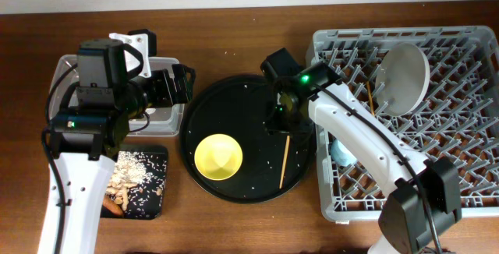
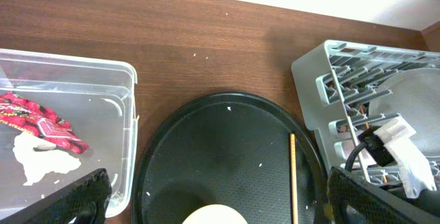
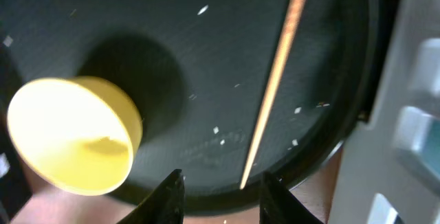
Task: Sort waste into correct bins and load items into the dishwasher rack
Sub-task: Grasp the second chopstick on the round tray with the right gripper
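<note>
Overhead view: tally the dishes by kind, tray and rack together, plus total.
yellow bowl: 1
plate: 1
blue cup: 1
chopsticks: 2 (tray chopstick, rack chopstick)
total: 5

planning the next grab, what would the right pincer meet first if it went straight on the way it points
Most likely the wooden chopstick on the round black tray: its near end lies between the fingers of the open right pincer. The yellow bowl sits off to the side. Depth is unclear.
</note>
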Controlling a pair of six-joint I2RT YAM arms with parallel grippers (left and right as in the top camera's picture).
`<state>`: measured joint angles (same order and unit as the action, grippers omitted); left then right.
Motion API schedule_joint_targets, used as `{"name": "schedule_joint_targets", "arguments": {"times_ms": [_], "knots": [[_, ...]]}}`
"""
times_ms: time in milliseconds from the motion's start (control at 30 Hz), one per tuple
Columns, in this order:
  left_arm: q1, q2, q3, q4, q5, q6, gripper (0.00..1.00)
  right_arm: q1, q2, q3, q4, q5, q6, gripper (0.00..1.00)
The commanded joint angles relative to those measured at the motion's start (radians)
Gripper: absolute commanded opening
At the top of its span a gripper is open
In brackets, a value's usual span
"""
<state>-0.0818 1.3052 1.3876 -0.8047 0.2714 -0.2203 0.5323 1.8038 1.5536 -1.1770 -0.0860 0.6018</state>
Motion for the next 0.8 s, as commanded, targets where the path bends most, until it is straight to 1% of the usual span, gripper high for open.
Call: {"name": "schedule_joint_targets", "arguments": {"times_ms": [0, 67, 200, 267, 467, 567, 600, 767], "knots": [[0.005, 0.003, 0.005, 0.001, -0.006, 0.013, 0.99, 0.002, 0.006, -0.023, 0.005, 0.102, 0.09, 0.34], [0.005, 0.003, 0.005, 0.001, -0.006, 0.013, 0.99, 0.002, 0.006, -0.044, 0.018, 0.103, 0.109, 0.35], [0.005, 0.003, 0.005, 0.001, -0.006, 0.013, 0.99, 0.002, 0.006, -0.163, 0.146, 0.103, 0.122, 0.35], [0.005, 0.003, 0.005, 0.001, -0.006, 0.013, 0.99, -0.006, 0.006, -0.24, 0.255, 0.123, 0.122, 0.3], [0.005, 0.003, 0.005, 0.001, -0.006, 0.013, 0.99, -0.01, 0.006, -0.41, 0.5, 0.171, 0.122, 0.3], [0.005, 0.003, 0.005, 0.001, -0.006, 0.013, 0.99, -0.01, 0.006, -0.467, 0.558, 0.246, 0.142, 0.3], [0.005, 0.003, 0.005, 0.001, -0.006, 0.013, 0.99, -0.01, 0.006, -0.484, 0.573, 0.253, 0.163, 0.3], [0.005, 0.003, 0.005, 0.001, -0.006, 0.013, 0.99, -0.01, 0.017, -0.522, 0.63, 0.256, 0.166, 0.29]]}}
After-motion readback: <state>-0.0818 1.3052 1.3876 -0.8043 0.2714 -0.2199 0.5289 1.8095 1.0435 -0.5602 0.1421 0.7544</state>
